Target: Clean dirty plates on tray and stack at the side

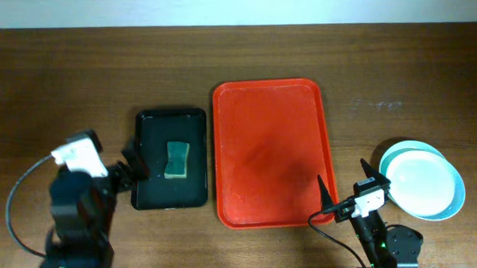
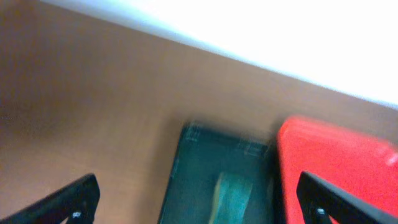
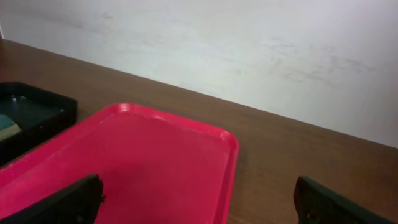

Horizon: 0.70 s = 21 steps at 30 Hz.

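The red-orange tray (image 1: pixel 269 155) lies at the table's middle with nothing on it; it also shows in the right wrist view (image 3: pixel 124 168) and the left wrist view (image 2: pixel 336 162). The plates (image 1: pixel 422 182) sit stacked to the right of the tray, a white one on top of a pale blue one with a mint edge showing behind. No smear shows on the top plate. My left gripper (image 1: pixel 132 164) is open and empty at the black tray's left edge. My right gripper (image 1: pixel 344 185) is open and empty between the red tray's near right corner and the plates.
A small black tray (image 1: pixel 171 158) holding a green sponge (image 1: pixel 176 160) lies just left of the red tray. Cables trail from both arms near the table's front edge. A white wall runs along the far side.
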{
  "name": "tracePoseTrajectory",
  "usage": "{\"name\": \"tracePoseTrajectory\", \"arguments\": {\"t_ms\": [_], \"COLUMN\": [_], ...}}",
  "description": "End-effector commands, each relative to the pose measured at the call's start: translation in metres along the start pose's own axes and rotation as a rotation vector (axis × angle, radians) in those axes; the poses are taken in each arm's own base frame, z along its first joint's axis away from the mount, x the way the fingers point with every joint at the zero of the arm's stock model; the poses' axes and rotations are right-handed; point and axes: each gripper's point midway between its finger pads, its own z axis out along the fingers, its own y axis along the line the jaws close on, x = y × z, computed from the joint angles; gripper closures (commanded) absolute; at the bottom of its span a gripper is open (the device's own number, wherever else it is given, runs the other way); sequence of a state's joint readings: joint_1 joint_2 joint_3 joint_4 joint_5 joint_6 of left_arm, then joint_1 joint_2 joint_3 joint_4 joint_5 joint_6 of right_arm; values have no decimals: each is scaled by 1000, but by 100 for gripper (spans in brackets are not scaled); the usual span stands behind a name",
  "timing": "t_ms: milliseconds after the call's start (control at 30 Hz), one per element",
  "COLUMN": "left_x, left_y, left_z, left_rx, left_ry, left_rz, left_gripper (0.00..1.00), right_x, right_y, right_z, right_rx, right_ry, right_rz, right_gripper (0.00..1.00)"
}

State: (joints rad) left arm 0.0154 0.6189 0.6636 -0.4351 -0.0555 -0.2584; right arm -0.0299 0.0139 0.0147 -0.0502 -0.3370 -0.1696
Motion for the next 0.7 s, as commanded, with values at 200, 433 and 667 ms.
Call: {"name": "tracePoseTrajectory", "arguments": {"t_ms": [200,433,667], "left_x": [7,39,86], "left_y": [-2,1,12], "left_z": [-39,-20,5], "left_rx": [118,141,103], "left_ry": [-456,-492,-322], "left_rz": [70,68,85], "left_gripper": [0,1,1], "right_x": [2,2,2], "right_y": [0,0,0], "right_z": [0,0,0], "right_rx": [4,4,4], "right_ry": [0,0,0], "right_rz": [-7,-7,-7], "right_gripper": [2,2,2]}}
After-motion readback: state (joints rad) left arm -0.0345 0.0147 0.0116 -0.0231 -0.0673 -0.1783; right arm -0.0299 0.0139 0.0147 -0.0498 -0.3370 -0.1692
